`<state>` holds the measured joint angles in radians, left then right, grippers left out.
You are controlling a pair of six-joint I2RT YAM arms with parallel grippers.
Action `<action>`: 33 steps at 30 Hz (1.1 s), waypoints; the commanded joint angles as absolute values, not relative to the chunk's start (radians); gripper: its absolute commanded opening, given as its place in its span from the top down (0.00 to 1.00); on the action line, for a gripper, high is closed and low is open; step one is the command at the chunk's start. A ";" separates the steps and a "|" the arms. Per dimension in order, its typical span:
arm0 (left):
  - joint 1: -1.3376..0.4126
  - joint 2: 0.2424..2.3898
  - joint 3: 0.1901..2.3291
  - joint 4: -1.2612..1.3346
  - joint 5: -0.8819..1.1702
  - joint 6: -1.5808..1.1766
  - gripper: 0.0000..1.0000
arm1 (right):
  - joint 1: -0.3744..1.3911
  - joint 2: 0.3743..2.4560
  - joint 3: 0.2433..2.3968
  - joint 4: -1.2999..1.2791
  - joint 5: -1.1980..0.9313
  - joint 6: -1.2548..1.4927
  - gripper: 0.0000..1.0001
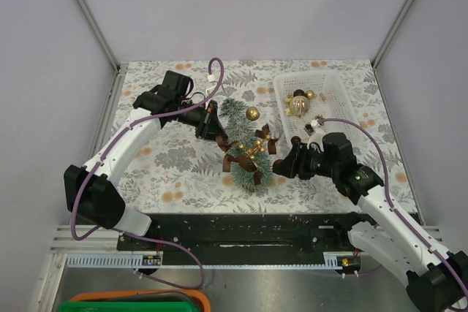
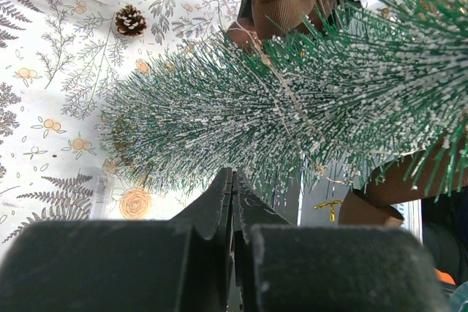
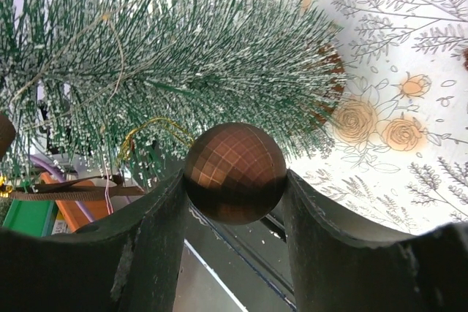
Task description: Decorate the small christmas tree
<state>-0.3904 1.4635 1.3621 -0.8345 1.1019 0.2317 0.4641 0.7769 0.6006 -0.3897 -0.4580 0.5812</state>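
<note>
Just left of the right gripper [image 1: 284, 160] — part-open, clasping a brown bauble [image 3: 234, 172] — is the small christmas tree [image 1: 245, 147], tip far, base near. The left gripper [image 1: 213, 126], closed on nothing, flanks its other side.

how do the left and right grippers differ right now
The left gripper is shut with nothing visible in it; the right gripper is clamped on a brown faceted bauble. In the top view the left gripper sits left of the small christmas tree, the right gripper right of it. Both are close to its bristles.
</note>
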 commanded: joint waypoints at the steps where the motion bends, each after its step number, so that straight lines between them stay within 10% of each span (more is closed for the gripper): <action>1: -0.394 1.460 1.407 -0.818 1.114 0.242 1.00 | 0.518 0.778 0.623 -0.382 -0.483 0.595 0.74; 33: -0.397 1.454 1.397 -0.819 1.111 0.247 1.00 | 0.594 0.746 0.818 -0.498 -0.281 0.548 0.73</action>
